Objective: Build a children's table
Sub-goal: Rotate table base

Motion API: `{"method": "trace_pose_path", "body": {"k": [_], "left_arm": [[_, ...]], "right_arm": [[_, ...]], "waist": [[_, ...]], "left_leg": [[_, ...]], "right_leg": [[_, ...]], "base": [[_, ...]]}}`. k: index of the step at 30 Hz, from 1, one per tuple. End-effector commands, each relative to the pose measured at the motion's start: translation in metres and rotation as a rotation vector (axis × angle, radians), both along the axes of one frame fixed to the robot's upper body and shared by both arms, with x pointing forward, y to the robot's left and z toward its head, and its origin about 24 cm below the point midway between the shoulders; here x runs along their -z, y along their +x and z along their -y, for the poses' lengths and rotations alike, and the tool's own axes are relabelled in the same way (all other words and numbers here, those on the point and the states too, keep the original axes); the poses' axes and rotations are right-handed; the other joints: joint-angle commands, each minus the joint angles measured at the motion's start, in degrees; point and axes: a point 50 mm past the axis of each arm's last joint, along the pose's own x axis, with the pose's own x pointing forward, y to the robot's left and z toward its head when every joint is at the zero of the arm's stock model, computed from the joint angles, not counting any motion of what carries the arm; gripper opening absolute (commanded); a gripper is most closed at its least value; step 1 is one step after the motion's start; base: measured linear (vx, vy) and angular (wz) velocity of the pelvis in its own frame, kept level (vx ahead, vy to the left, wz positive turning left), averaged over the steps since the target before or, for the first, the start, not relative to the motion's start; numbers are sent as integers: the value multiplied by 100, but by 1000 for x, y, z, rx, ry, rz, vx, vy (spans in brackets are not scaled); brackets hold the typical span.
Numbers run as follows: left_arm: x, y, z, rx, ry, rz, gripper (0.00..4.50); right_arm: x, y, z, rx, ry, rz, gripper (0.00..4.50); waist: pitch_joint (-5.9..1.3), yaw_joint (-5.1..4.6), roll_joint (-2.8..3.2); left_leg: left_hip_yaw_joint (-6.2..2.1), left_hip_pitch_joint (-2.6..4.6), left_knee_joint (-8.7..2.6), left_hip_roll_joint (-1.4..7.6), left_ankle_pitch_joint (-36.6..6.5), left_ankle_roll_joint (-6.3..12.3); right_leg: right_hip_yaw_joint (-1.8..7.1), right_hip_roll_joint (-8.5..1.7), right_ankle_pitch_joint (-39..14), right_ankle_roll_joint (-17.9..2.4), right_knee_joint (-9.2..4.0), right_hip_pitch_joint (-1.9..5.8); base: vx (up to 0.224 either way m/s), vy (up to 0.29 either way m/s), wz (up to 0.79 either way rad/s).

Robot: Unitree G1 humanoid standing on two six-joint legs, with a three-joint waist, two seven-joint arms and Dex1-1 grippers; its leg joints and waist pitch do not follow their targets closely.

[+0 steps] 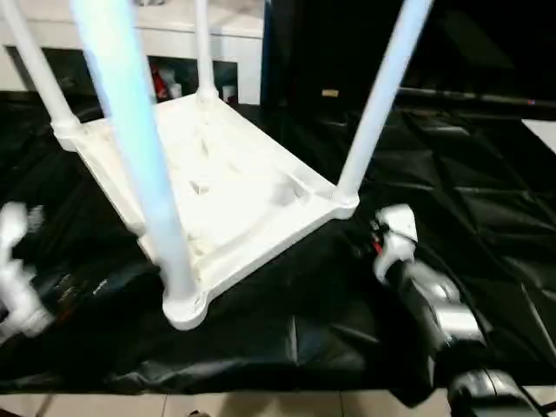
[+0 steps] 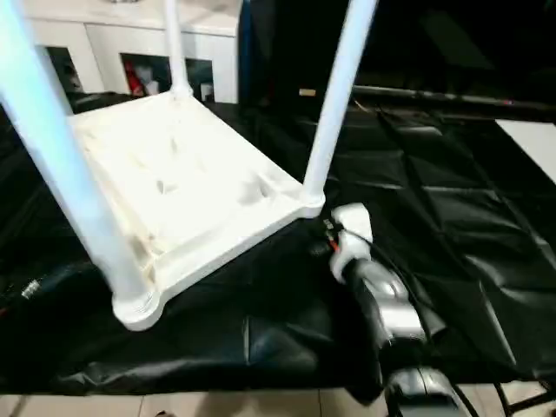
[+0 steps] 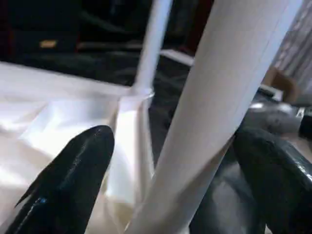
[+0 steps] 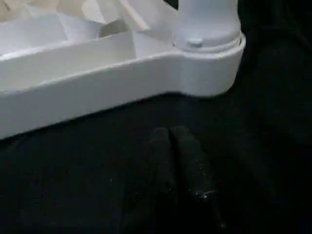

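The tabletop (image 1: 234, 187) lies upside down on my bench (image 1: 452, 200), a little left of the middle, with 4 legs (image 1: 130, 130) standing up from its corner sockets. My right tool (image 4: 176, 151) rests on the bench just before the right-hand corner socket (image 4: 209, 63), its fingers pressed together, apart from the tabletop. My left tool (image 3: 170, 161) sits at the left, its fingers spread either side of the nearest leg. A cabinet (image 1: 174, 35) stands behind the bench.

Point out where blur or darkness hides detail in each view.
Left eye view: the nearest leg is smeared and bluish. Left wrist view: a close leg and a finger are soft. Right wrist view: the shut right gripper nearly vanishes against the black cloth.
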Motion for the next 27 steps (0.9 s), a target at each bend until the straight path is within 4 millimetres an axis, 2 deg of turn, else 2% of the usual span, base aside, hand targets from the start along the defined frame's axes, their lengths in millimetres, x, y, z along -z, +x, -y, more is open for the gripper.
{"method": "trace_pose_path", "body": {"k": [1,4,6,8,17,18,19,22,23,24,25,27], "left_arm": [[-1,4,9,52,-22,4,443],[-4,8,25,130,-75,3,443],[-3,9,39,207,-100,-14,443],[-1,10,44,227,-98,-18,443],[6,21,90,360,-105,-6,443],[6,23,96,376,-110,0,443],[6,27,107,403,-116,11,443],[8,30,120,433,-108,28,443],[8,31,123,443,-108,30,443],[10,34,143,488,-100,46,443],[10,34,143,488,-100,46,443],[11,36,158,526,-83,65,443]], "right_arm": [[-3,3,0,-5,-47,-1,0],[-1,6,-6,-13,-81,-21,0],[-3,12,-14,-21,-99,-24,0],[-4,15,-18,-24,-101,-24,0],[-9,27,-53,-108,-105,-33,0],[-9,27,-56,-120,-108,-36,0],[-8,28,-60,-131,-115,-40,0],[-9,30,-62,-133,-119,-42,0],[-9,30,-63,-133,-119,-42,0],[-10,31,-66,-136,-112,-39,0],[-10,31,-66,-136,-112,-39,0],[-11,32,-68,-140,-110,-37,0]], "waist": [[-290,10,163],[-287,-1,149],[-296,-14,129],[-297,-30,131],[-353,-18,118],[-358,-7,90],[-365,-2,91],[-363,8,83],[-358,5,63],[-355,-1,52],[-348,1,55],[-359,13,59]], "left_leg": [[-99,90,-451,110,-2021,-283],[-101,105,-443,109,-2111,-305],[-108,83,-438,102,-2055,-299],[-106,91,-434,110,-2052,-296],[-76,54,-411,124,-1449,-231],[-66,44,-403,120,-1372,-217],[-65,42,-397,119,-1289,-208],[-63,35,-392,120,-1266,-195],[-62,25,-396,117,-1271,-189],[-59,27,-391,118,-1280,-182],[-56,36,-394,126,-1315,-177],[-66,39,-394,134,-1306,-188]], "right_leg": [[227,-282,-1948,-909,-483,170],[226,-284,-2108,-904,-495,149],[220,-273,-2041,-948,-469,155],[221,-278,-2049,-943,-474,146],[218,-269,-964,-1192,-352,205],[221,-274,-866,-1190,-348,224],[221,-279,-789,-1198,-336,231],[224,-288,-801,-1196,-338,241],[224,-287,-836,-1180,-346,244],[227,-297,-957,-1136,-363,243],[230,-302,-1032,-1129,-381,232],[228,-308,-1033,-1113,-372,241]], "base": [[0,0,0],[0,0,0],[0,0,0],[0,0,0],[0,0,0],[0,0,0],[0,0,0],[0,0,0],[0,0,0],[0,0,0],[0,0,0],[0,0,0]]}}
